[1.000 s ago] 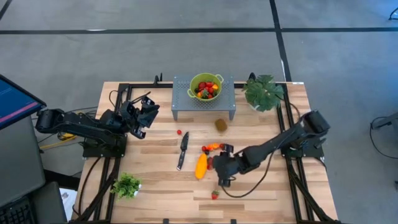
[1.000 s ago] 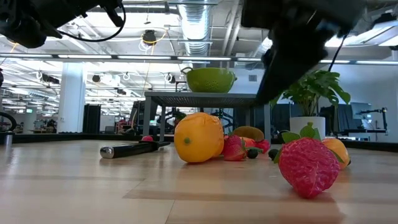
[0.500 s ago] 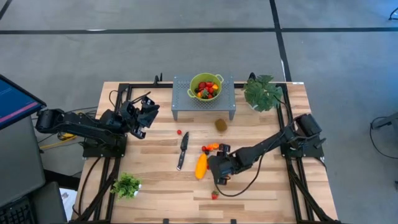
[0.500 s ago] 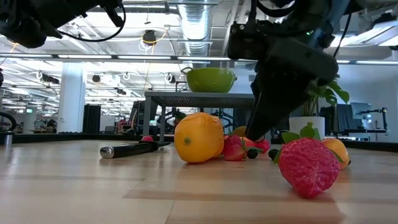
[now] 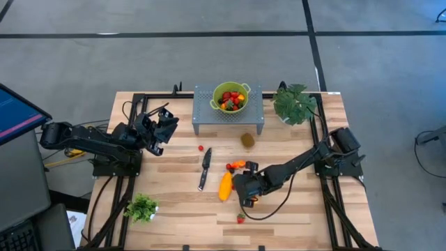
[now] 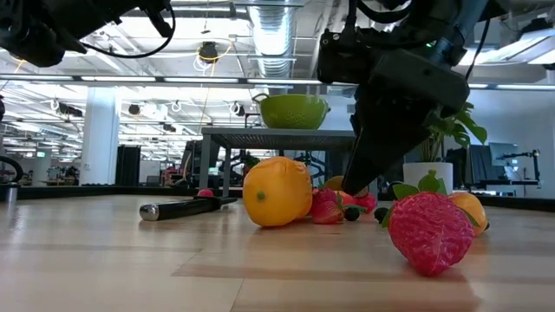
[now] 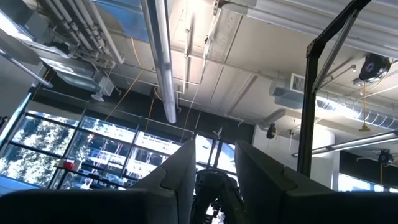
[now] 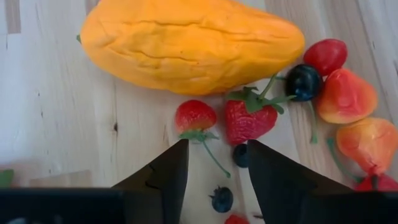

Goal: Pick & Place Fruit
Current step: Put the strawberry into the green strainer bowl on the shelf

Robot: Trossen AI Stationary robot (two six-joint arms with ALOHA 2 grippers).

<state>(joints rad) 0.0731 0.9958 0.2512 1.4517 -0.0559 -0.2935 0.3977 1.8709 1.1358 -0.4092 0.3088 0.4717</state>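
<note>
The right hand (image 5: pixel 242 195) is hanging low over the desk (image 5: pixel 174 209), just beside the long yellow-orange fruit (image 5: pixel 225 185) near the middle. Its wrist view is showing the two dark fingers (image 8: pixel 163 174) standing apart with nothing between them, pointing at a cluster of small pieces: a little strawberry (image 8: pixel 194 116) and a larger strawberry (image 8: pixel 250 119) lying against the big fruit, a dark ball (image 8: pixel 302 81) and a red ball (image 8: pixel 327 55) beside them, and two orange-red pieces (image 8: pixel 346 94) a bit farther along. One strawberry (image 5: pixel 240 219) is lying apart, nearer the desk's front edge, and it is filling the foreground of the low view. A brown kiwi (image 5: pixel 247 140) is sitting near the grey stand (image 5: pixel 203 111), which is carrying a green bowl (image 5: pixel 218 93) already holding several fruits. A black-handled knife (image 5: pixel 204 169) is lying left of the big fruit, with a small red ball (image 5: pixel 201 148) close by. The left hand (image 5: pixel 166 124) is waiting raised at the desk's left side, fingers (image 7: pixel 180 177) slightly apart, gripping nothing.
</note>
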